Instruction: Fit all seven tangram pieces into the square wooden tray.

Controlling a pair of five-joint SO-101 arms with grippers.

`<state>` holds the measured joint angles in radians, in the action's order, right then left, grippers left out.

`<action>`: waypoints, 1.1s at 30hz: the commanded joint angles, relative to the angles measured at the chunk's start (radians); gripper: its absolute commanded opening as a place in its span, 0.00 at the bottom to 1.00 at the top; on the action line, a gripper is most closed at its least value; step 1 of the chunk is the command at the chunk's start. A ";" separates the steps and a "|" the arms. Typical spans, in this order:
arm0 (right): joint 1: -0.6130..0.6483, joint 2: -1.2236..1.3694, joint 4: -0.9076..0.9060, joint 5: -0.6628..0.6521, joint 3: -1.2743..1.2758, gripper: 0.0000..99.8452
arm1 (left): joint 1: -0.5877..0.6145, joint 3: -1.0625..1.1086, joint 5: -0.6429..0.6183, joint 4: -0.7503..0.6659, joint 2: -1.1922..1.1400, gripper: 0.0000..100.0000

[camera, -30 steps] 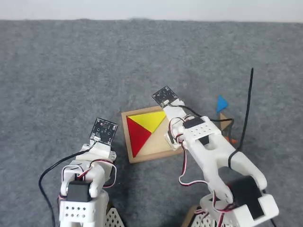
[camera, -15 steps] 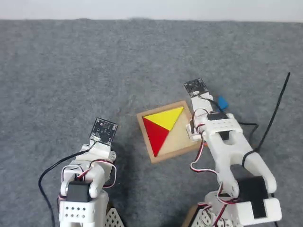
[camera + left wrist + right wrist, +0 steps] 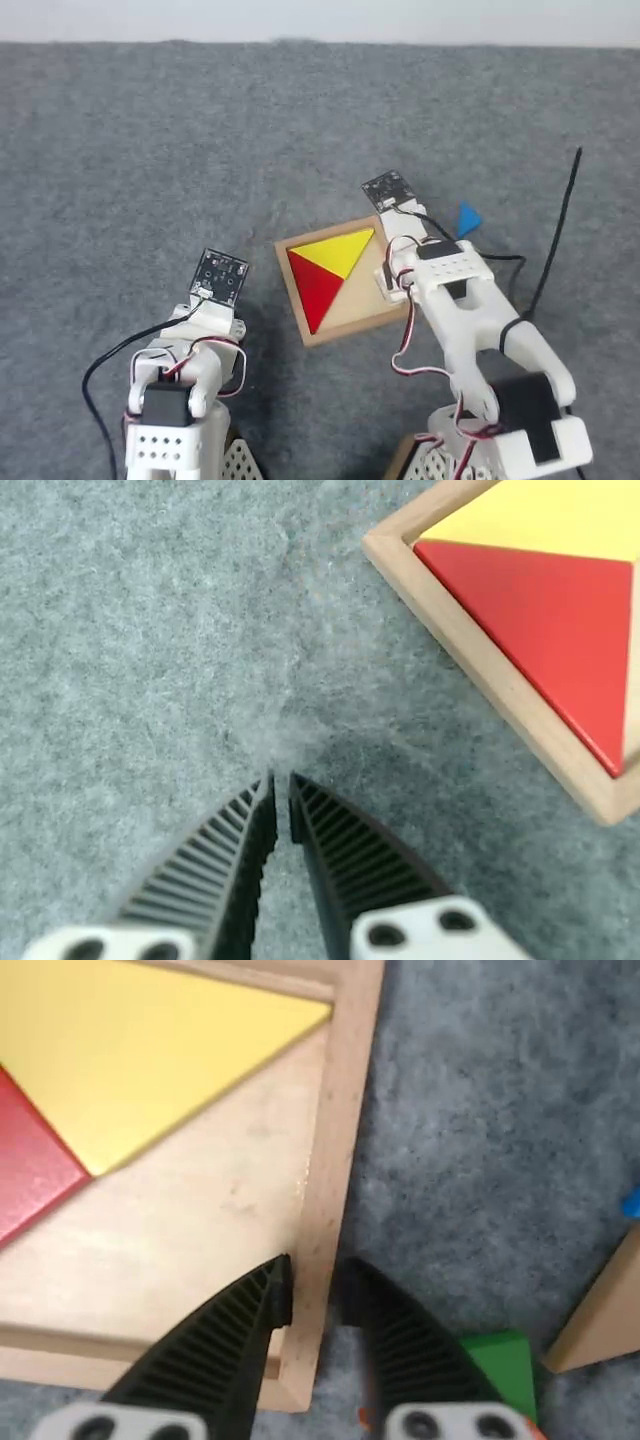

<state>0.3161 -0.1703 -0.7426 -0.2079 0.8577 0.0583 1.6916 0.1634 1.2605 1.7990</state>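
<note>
At the tray's outer rim, the right gripper (image 3: 310,1295) straddles the wooden wall near a corner: one finger inside the tray (image 3: 340,1110), one outside, pinching the rim between them. The tray lies flat on the grey mat (image 3: 150,150), between the two arms.

Tray contents: a yellow triangle (image 3: 140,1040) and a red triangle (image 3: 25,1175), seated edge to edge in the half away from the pinched rim. The bare wooden floor lies directly next to the right gripper.

Loose pieces: a green piece (image 3: 500,1360), a tan piece (image 3: 600,1320) and a blue piece (image 3: 467,218) lie on the mat outside the tray, beyond the pinched rim on the right arm's side. The green piece is just beside the outer finger.

The left gripper (image 3: 280,800) hangs over bare mat on the tray's opposite side, fingers pressed almost together and holding nothing.

Judgement: the right arm is nearer to every visible loose piece. It must release the rim before picking one.
</note>
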 commanded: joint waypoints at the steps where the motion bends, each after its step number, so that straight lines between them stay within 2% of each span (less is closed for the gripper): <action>1: 0.010 -0.114 -0.064 -0.005 -0.049 0.19 | 0.006 -0.010 0.008 0.003 0.017 0.02; 5: -0.005 -0.262 -0.140 -0.026 -0.046 0.18 | 0.006 -0.010 0.008 0.003 0.017 0.02; 9: -0.077 -0.401 -0.262 -0.023 0.025 0.15 | 0.006 -0.010 0.008 0.003 0.017 0.02; 14: -0.199 -0.455 -0.225 -0.057 0.186 0.14 | 0.006 -0.010 0.008 0.003 0.017 0.02; 18: -0.272 -0.426 -0.228 -0.167 0.226 0.14 | 0.006 -0.010 0.008 0.003 0.017 0.02; 28: -0.323 -0.185 -0.177 -0.169 0.077 0.14 | 0.006 -0.010 0.008 0.003 0.017 0.02; 33: -0.452 0.013 -0.102 -0.147 -0.060 0.14 | 0.006 -0.010 0.008 0.003 0.017 0.02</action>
<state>-0.0506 -0.2762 -0.8915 -0.3613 0.8792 0.0583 1.6916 0.1634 1.2605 1.7990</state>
